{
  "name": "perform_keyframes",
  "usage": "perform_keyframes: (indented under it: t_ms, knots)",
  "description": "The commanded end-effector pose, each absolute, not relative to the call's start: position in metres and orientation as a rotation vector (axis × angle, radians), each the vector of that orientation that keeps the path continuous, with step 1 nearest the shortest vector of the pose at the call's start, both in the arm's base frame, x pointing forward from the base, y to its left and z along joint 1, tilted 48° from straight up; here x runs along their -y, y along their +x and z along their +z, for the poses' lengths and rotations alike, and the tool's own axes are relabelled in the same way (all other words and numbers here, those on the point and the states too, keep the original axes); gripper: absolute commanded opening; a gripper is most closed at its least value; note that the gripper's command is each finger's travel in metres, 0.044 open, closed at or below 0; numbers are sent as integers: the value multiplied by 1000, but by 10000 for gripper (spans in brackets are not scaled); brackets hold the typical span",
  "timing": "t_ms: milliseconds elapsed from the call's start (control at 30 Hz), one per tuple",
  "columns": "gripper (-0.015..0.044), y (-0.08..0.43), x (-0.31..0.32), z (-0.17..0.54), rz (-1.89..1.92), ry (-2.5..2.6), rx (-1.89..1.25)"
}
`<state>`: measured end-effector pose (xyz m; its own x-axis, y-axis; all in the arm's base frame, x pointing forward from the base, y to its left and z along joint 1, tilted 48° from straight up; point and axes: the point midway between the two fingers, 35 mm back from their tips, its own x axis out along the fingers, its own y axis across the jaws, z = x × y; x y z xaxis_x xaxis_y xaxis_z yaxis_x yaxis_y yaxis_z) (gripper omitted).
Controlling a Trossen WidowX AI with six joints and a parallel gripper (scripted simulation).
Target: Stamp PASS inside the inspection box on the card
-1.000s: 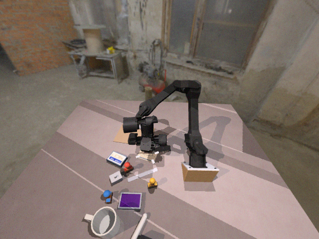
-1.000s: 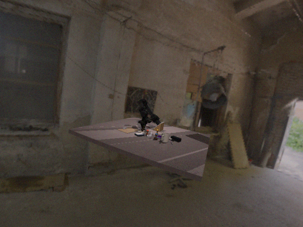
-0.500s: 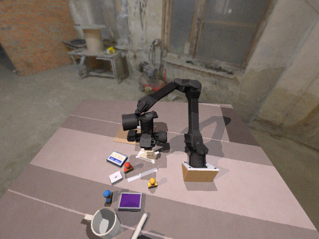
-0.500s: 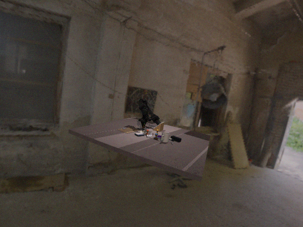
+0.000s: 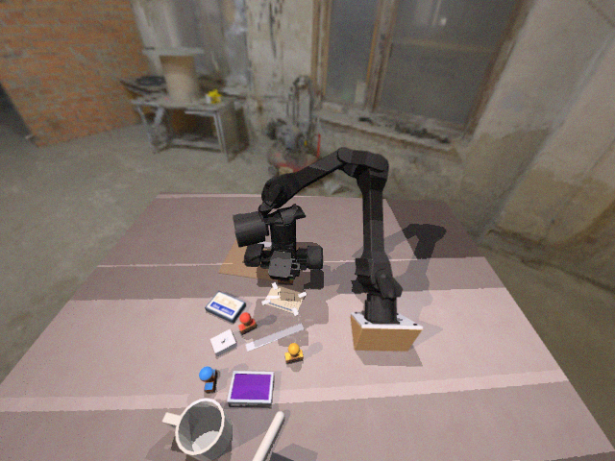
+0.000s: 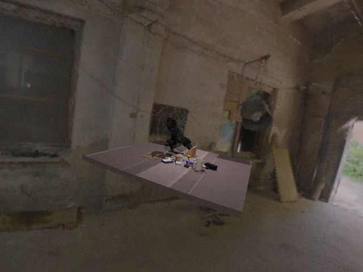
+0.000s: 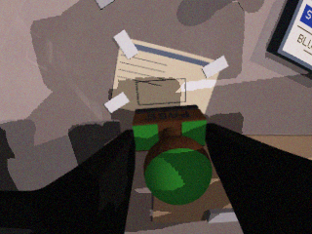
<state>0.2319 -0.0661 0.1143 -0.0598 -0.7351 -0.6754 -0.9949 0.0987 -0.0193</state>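
Note:
My gripper [image 5: 284, 279] [image 6: 172, 150] [image 7: 170, 134] is shut on the green-knobbed stamp [image 7: 178, 171], whose brown base has dark letters too blurred to read. The stamp is upright and seems raised just beyond the card's edge, on the brown sheet's side. The card [image 5: 282, 303] [image 7: 141, 55] is taped at its corners. Its outlined box [image 7: 185, 93] is partly in shadow, and I make out no print inside it. An open purple ink pad [image 5: 252, 387] [image 6: 190, 164] lies near the mug. The stamp's underside is hidden.
A labelled closed pad [image 5: 225, 306] [image 7: 301, 45], red stamp [image 5: 246, 323], small white box [image 5: 223, 343], ruler [image 5: 274, 337], yellow stamp [image 5: 294, 352] and blue stamp [image 5: 208, 377] lie around. A mug [image 5: 203, 428] [image 6: 198, 165] and white rod [image 5: 268, 436] stand nearer the top camera. A brown sheet [image 5: 232, 263] lies behind.

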Motion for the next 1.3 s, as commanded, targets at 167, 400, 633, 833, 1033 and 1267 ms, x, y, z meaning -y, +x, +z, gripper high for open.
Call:
perform_keyframes:
  t_ms: [167,400,633,833,1033,1267]
  knots:
    - [0,258,66,122,629,-1682,-1844]
    - [0,286,68,128,627,-1682,-1843]
    - [0,312,73,131,625,-1681,-1842]
    - [0,334,77,133,622,-1681,-1841]
    - [0,355,83,134,619,-1681,-1841]
    - [0,374,89,133,616,-1681,-1842]
